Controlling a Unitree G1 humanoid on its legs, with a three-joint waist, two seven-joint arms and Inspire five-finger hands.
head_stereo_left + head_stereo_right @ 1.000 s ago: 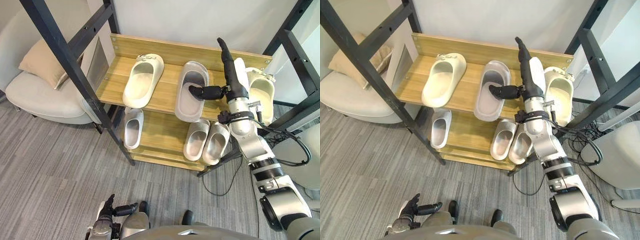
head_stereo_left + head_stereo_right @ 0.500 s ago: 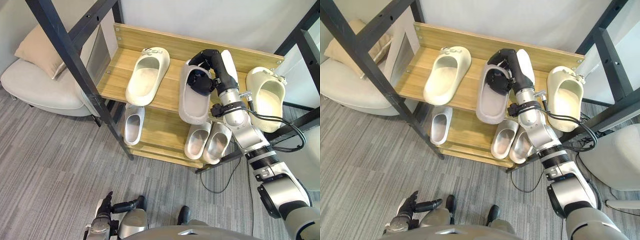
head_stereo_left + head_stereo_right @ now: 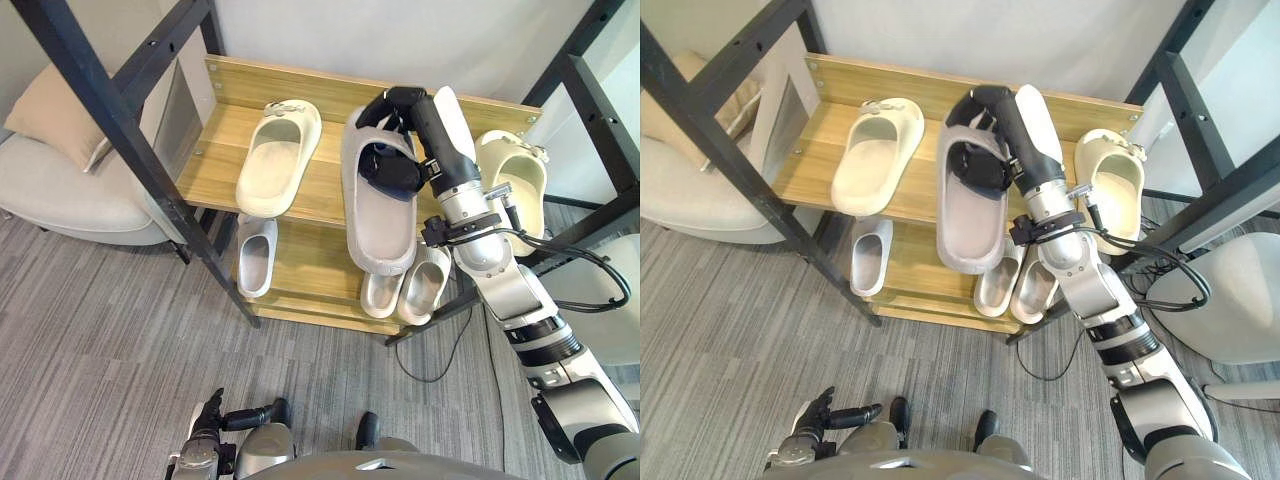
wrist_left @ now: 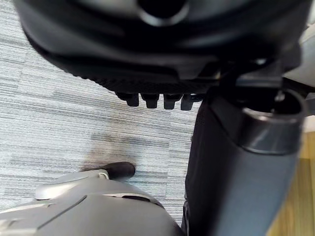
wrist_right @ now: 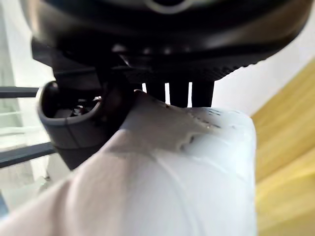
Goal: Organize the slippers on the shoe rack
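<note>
Above rack (image 3: pixel 215 170), slipper (image 3: pixel 385 230) seemingly in hand (image 3: pixel 392 172)

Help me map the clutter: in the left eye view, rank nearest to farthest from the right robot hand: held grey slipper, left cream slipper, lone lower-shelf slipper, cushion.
1. Grey slipper, in the right robot hand.
2. Cream slipper, top shelf, left.
3. Lone slipper, lower shelf, left.
4. Cushion, far left.

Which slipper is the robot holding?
The big grey slipper in the middle, gripped by the right hand; the cream slippers and other grey ones lie untouched.
</note>
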